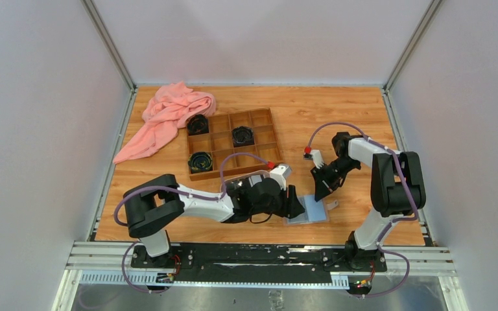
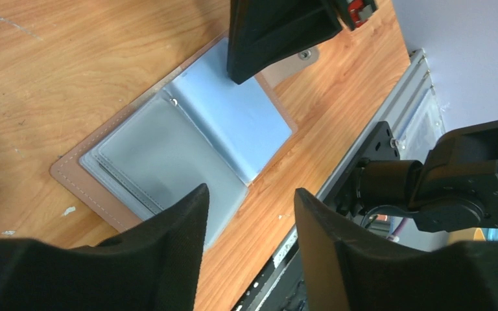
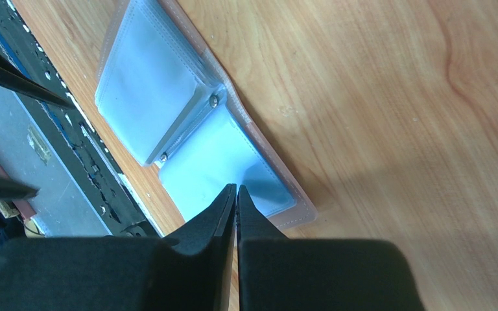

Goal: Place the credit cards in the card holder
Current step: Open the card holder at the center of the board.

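Gripper on the right [image 3: 236,194]: pressed together, empty, tips seemingly pinning the blue right-hand page of the card holder [image 2: 168,149]. Gripper on the left [image 2: 249,207]: half spread, pinching nothing, poised over the holder's near-left corner. Holder lying open flat near the table's [image 2: 71,58] front edge, between both. Credit cards partly to be seen in the tray behind the left arm.

Likely trouble: slippery sleeves [image 3: 149,71] skidding on smooth wood grain under a sideways push, perhaps over the edge; loose pages flipping about the rivets [image 3: 214,101]; cover [image 2: 71,176] folding shut once unpinned.

Tan stitched leather-look cover, thin translucent grey-blue plastic sleeves, small metal snap [image 2: 305,55].
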`<state>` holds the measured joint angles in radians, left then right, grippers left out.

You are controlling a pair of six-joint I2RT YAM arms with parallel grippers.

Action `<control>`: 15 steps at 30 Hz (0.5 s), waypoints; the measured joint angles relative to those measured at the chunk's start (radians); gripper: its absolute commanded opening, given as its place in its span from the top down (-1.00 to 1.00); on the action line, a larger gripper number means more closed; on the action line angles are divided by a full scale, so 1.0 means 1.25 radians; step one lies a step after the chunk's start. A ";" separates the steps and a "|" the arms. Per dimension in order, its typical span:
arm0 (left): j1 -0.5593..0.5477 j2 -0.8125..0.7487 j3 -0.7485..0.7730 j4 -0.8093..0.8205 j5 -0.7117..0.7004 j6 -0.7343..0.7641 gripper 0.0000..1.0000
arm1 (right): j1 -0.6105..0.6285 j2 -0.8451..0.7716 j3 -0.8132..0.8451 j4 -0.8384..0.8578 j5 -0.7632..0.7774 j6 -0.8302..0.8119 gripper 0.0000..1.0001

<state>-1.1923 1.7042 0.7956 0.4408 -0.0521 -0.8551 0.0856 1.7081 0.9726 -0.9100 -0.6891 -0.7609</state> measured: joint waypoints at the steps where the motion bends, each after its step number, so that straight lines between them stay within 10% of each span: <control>1: 0.000 0.007 0.002 -0.003 0.000 0.002 0.05 | 0.000 -0.002 0.000 -0.001 -0.002 -0.002 0.88; 15: 0.000 -0.053 -0.020 -0.108 -0.068 0.061 0.03 | 0.000 -0.019 0.000 -0.051 -0.068 -0.051 0.88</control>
<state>-1.1927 1.6379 0.7712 0.3058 -0.1375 -0.7784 0.0860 1.6844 0.9730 -0.9733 -0.7746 -0.8242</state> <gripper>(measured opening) 0.483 0.062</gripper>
